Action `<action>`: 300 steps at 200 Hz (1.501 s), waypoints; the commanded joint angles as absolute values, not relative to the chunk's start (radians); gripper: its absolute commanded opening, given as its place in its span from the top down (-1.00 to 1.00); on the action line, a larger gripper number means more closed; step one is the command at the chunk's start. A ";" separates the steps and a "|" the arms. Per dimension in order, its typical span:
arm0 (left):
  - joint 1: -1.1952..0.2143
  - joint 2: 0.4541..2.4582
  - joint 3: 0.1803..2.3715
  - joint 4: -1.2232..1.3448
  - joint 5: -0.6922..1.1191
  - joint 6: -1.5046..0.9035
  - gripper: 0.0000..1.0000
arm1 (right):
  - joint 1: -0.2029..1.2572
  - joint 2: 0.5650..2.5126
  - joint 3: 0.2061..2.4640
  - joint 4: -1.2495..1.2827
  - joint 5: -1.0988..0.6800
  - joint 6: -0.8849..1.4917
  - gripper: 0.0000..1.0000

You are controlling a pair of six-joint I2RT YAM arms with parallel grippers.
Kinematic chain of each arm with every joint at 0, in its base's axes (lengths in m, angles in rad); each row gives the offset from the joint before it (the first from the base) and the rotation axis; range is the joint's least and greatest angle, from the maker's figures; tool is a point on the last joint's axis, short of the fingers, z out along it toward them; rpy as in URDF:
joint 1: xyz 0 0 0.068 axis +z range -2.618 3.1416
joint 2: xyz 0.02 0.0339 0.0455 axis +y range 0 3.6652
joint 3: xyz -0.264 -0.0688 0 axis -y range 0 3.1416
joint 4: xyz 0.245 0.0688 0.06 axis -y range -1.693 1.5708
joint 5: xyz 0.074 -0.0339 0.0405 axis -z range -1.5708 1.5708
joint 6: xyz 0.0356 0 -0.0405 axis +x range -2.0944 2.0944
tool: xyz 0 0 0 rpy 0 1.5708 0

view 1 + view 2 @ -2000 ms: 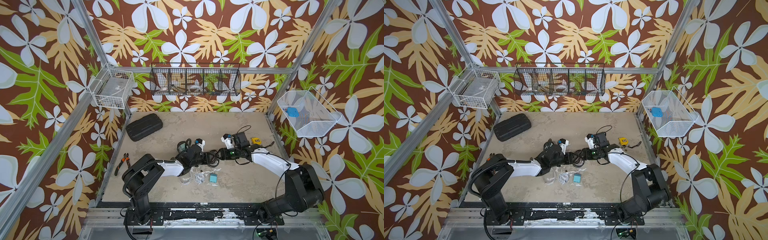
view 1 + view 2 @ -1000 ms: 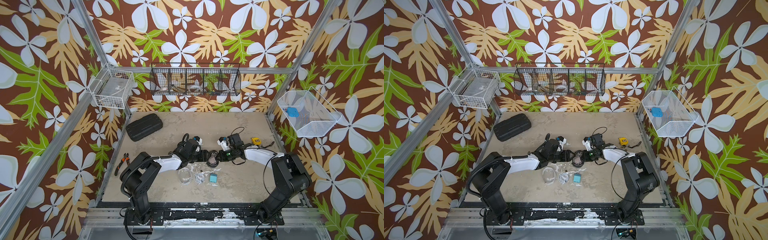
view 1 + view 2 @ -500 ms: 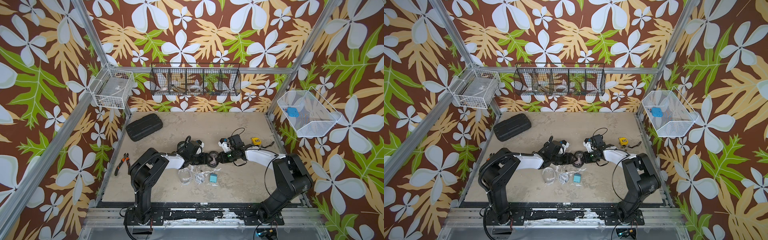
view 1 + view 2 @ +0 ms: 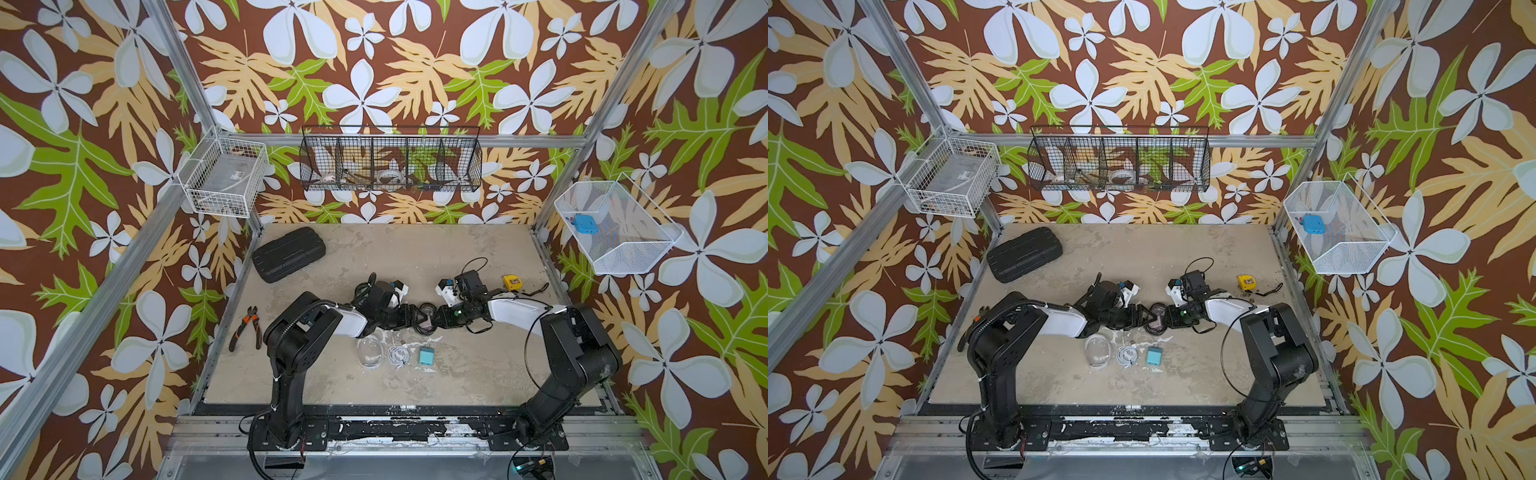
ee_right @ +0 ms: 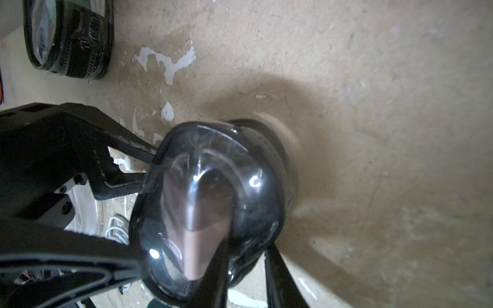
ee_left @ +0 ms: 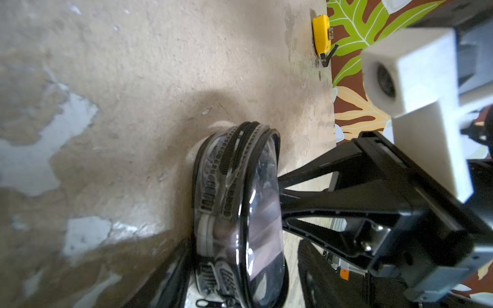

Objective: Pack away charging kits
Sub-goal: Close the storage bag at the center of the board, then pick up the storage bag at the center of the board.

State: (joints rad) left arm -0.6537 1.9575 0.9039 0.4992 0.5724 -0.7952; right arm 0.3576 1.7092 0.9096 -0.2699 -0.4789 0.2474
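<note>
Where the two arms meet at the middle of the table (image 4: 415, 253), a black-rimmed pouch (image 5: 210, 165) is stood on its edge, and a pink block (image 5: 197, 240) is seen through its clear face. The pouch is within the open left claw (image 5: 148, 168), whose fingers are set on either side of it. The right claw (image 6: 282, 204) is set against the clear face from the right, its fingertips a little apart; whether anything is pinched by it cannot be told.

Just nearer than this pouch, a row is laid out on the table: a clear pouch (image 4: 369, 351) on the left, a coiled white cable (image 4: 397, 355) in the middle and a teal block (image 4: 427, 356) on the right. A second black-rimmed pouch (image 5: 69, 40) is shown close by in the right wrist view; its place in the top views cannot be made out.

Farther out, a black case (image 4: 289, 254) is placed at the far left, a yellow tape measure (image 4: 511, 282) near the right edge, and a pair of pliers (image 4: 247, 328) at the left edge.
</note>
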 commanded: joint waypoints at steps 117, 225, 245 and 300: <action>-0.647 2.058 1.021 0.522 0.733 -0.811 -0.23 | 0.367 1.733 0.984 -0.362 -0.359 0.127 0.49; -0.609 2.130 1.146 0.427 0.735 -0.807 0.35 | 0.376 1.734 1.008 -0.388 -0.333 0.107 0.49; -0.609 2.126 1.137 0.422 0.730 -0.803 0.46 | 0.376 1.713 1.022 -0.401 -0.340 0.107 0.47; -0.609 2.022 0.957 0.553 0.629 -0.882 0.52 | 0.370 1.676 1.047 -0.411 -0.362 0.118 0.33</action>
